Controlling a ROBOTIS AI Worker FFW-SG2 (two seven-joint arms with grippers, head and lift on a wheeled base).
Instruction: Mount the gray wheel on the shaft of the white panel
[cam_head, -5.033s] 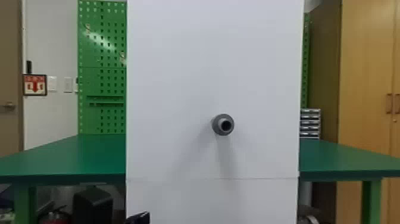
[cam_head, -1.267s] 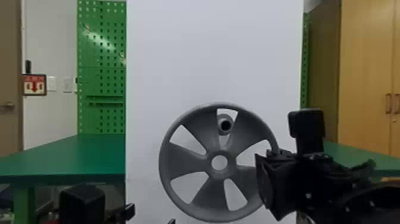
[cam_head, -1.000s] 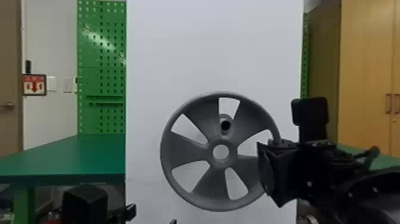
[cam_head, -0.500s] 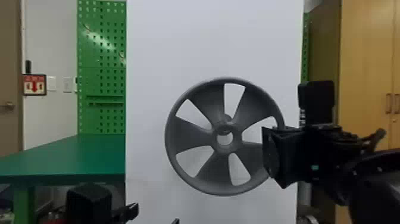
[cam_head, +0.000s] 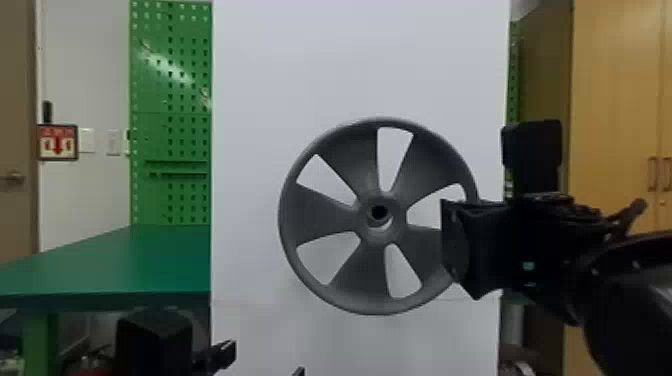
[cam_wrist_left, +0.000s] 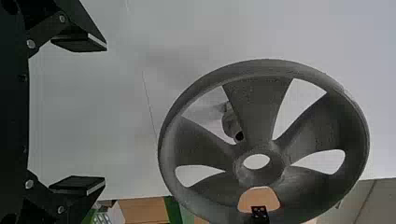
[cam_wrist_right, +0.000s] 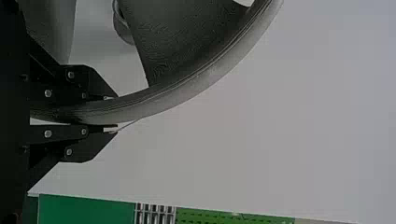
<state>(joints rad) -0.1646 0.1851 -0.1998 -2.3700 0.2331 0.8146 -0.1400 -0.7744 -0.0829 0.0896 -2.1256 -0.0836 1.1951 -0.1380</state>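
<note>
Upward, the gray wheel has been carried in front of the white panel, its hub now nearly lined up with the shaft in the head view but not seated. Its rim is clamped by the right hand; the left hand is held apart. Stiff, probably light plastic is suggested; tilting could be countered by a second hold on the opposite rim.

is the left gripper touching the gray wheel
Apart. The left wrist view shows the left gripper with its fingers open, and bare white panel is visible between the fingertips and the rim of the gray wheel.
</note>
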